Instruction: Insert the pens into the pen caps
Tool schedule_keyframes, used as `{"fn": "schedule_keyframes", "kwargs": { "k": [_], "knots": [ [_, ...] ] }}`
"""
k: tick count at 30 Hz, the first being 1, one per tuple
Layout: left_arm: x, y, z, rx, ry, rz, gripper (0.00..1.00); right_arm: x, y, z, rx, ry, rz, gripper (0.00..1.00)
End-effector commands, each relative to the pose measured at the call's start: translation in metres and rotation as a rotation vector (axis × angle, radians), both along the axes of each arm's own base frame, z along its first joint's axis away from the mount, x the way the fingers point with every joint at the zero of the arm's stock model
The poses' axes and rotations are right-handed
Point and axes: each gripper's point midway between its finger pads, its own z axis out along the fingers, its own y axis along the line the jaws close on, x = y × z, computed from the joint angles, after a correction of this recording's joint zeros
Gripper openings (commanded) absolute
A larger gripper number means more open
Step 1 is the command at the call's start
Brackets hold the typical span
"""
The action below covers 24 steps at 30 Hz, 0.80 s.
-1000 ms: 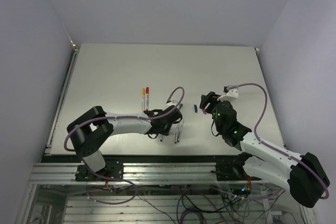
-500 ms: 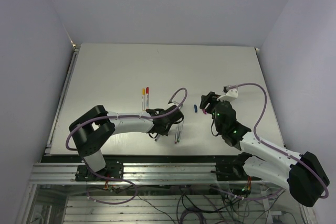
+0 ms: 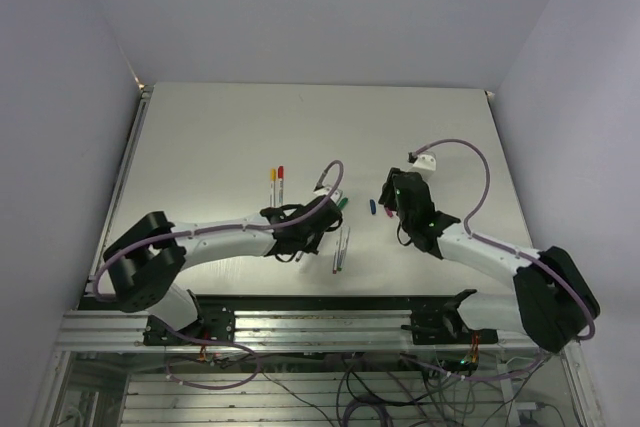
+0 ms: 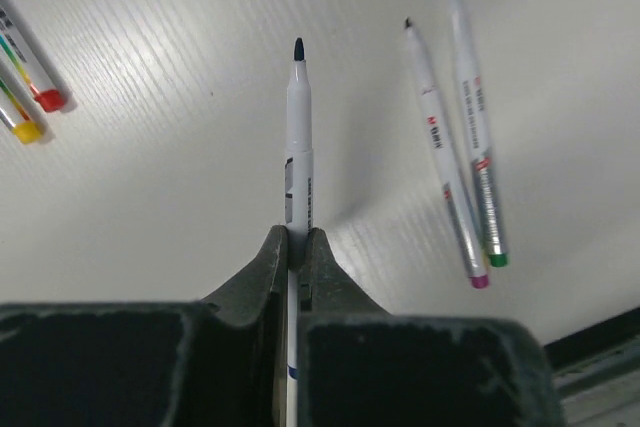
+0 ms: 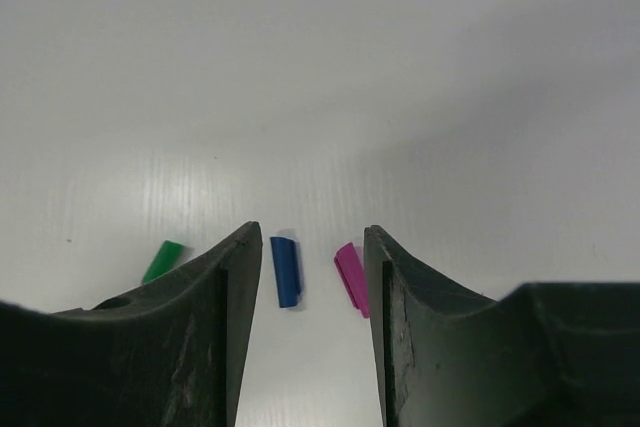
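Left gripper (image 4: 296,252): clenched on slim white dark-tipped pen (image 4: 298,137), tip held forward, presumably for capping.
Right gripper (image 5: 306,257): spread, straddling small blue plastic cap (image 5: 285,271) and small magenta plastic cap (image 5: 349,277) on white tabletop (image 5: 300,67), seemingly poised to grasp one.

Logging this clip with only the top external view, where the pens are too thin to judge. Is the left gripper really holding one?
Observer: Yes. In the left wrist view the left gripper is shut on a pen, whose dark tip is uncapped.
Operator: What sits under the right gripper?
Observer: The right gripper is open. The blue cap and the magenta cap lie in the gap between its fingers.
Operator: And the green cap?
Observer: The green cap lies outside that gap, beyond the finger on the left of the right wrist view.
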Motion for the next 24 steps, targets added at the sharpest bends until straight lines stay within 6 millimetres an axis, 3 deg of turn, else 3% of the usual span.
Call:
{"fn": "schedule_keyframes", "kwargs": {
  "k": [1,4,13,24],
  "knots": [
    [0.011,-0.016,0.029,-0.153,-0.091,-0.002,0.07,0.009,0.008,-0.014,-0.013,0.084,0.067,0.45],
    [0.015,-0.022,0.037,-0.237,-0.114,0.009,0.07,0.012,0.012,-0.022,-0.046,0.124,0.095,0.44],
    [0.019,-0.030,0.029,-0.430,-0.022,0.013,0.07,0.015,0.027,-0.038,-0.072,0.182,0.176,0.38],
    [0.022,-0.025,0.035,-0.487,-0.022,0.006,0.07,0.017,0.039,-0.062,-0.079,0.244,0.224,0.33]
  ]
}}
